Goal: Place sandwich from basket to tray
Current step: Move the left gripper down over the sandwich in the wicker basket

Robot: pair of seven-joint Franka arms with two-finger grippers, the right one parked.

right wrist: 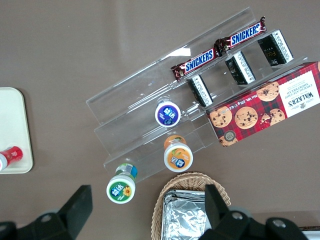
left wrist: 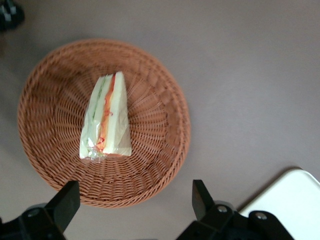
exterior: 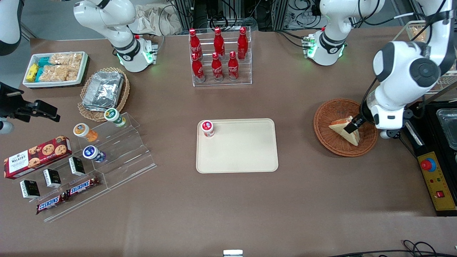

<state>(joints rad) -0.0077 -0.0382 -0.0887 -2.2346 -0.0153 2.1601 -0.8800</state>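
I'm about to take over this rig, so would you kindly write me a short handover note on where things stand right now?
Gripper: open, empty, hovering above the basket, toward the working arm's end of the table.
Sandwich: lying in the basket, wrapped, not gripped.
Tray: mid-table, with only a small red-lidded cup standing in one corner.
Done: arm positioned over the basket.
Left: descend, grasp the sandwich, carry it over and set it on a bare part of the tray.
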